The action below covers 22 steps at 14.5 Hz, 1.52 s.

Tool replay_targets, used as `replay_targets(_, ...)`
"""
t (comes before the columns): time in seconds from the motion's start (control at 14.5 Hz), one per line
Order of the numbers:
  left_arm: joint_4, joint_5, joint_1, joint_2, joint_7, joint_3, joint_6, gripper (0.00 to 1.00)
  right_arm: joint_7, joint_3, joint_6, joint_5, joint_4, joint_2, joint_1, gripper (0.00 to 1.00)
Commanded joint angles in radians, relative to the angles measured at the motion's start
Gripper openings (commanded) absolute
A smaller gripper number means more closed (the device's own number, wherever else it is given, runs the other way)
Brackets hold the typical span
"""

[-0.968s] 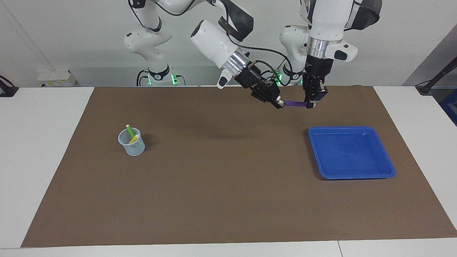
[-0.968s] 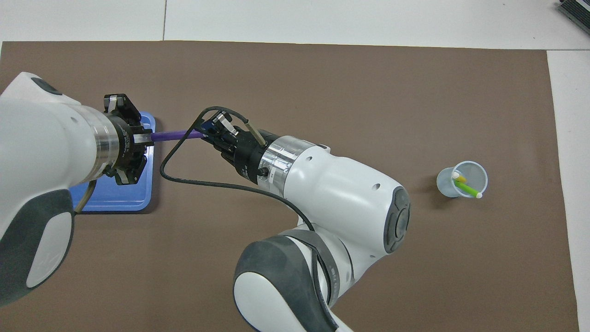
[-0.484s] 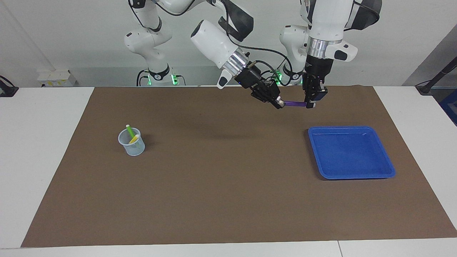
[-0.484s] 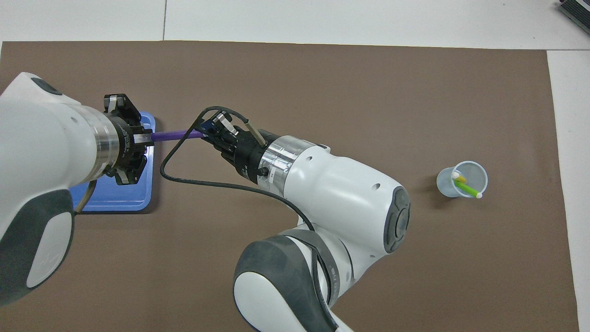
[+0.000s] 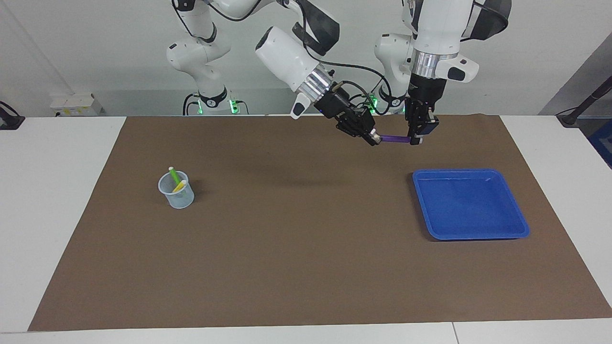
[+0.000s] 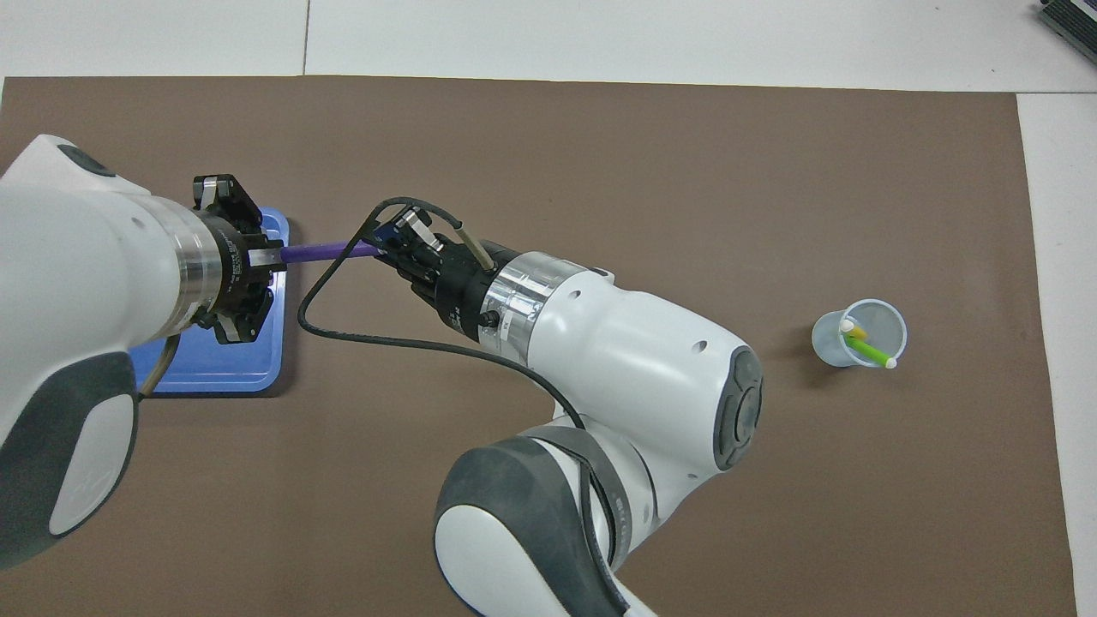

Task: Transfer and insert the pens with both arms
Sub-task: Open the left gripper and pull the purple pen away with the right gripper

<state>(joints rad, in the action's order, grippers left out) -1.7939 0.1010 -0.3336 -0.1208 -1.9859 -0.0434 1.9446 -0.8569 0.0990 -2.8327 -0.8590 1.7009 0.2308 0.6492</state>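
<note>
Nothing has moved | left gripper (image 5: pixel 417 139) and right gripper (image 5: pixel 374 138) both clamped on purple pen (image 5: pixel 396 139), above mat (image 5: pixel 306 267) near blue tray (image 5: pixel 471 229)

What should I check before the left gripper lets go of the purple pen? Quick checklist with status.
1. Right gripper shut on the purple pen, at its whitish end: ok.
2. Left gripper shut on the pen's other end: ok.
3. Pen held level in the air over the brown mat, between the two grippers: ok.
4. Clear cup upright toward the right arm's end of the table, green pen and yellow pen in it: ok.
5. Room in the cup for a third pen: cannot tell.
6. Blue tray holds no pens: ok.
</note>
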Motion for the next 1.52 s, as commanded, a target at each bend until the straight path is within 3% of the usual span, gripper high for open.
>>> replay_targets(0.0, -0.024, 0.020, -0.010, -0.031, -0.008, 0.002, -0.009, 0.00, 0.006, 0.007, -0.016, -0.028, -0.020, 0.016, -0.006, 0.00)
replay_targets(0.14, -0.024, 0.020, -0.012, -0.031, -0.008, 0.002, -0.009, 0.04, 0.004, 0.007, -0.016, -0.028, -0.020, 0.016, -0.006, 0.00)
replay_targets(0.28, -0.024, 0.020, -0.010, -0.031, -0.007, 0.002, -0.009, 0.20, 0.004, 0.007, -0.016, -0.028, -0.020, 0.016, -0.006, 0.00)
replay_targets(0.35, -0.025, 0.020, -0.010, -0.031, -0.007, 0.002, -0.007, 0.35, 0.004, 0.007, -0.017, -0.028, -0.020, 0.015, -0.006, 0.00)
replay_targets(0.48, -0.025, 0.020, -0.010, -0.036, -0.007, 0.002, -0.006, 0.40, 0.004, 0.007, -0.016, -0.028, -0.020, 0.016, -0.006, 0.00)
replay_targets(0.55, -0.025, 0.020, -0.010, -0.037, -0.007, 0.002, -0.006, 0.51, 0.004, 0.008, -0.016, -0.028, -0.020, 0.016, -0.006, 0.00)
replay_targets(1.04, -0.028, 0.020, -0.010, -0.042, -0.008, 0.002, -0.001, 0.62, 0.051, 0.007, 0.007, -0.025, -0.004, 0.015, -0.016, 0.00)
replay_targets(1.18, -0.030, 0.020, -0.010, -0.042, -0.004, 0.002, 0.002, 0.71, 0.079, 0.004, 0.051, -0.023, 0.003, 0.005, -0.025, 0.00)
replay_targets(1.45, -0.047, 0.019, 0.001, -0.051, 0.112, 0.002, 0.005, 0.71, 0.250, -0.001, 0.198, -0.011, 0.072, -0.034, -0.078, 0.00)
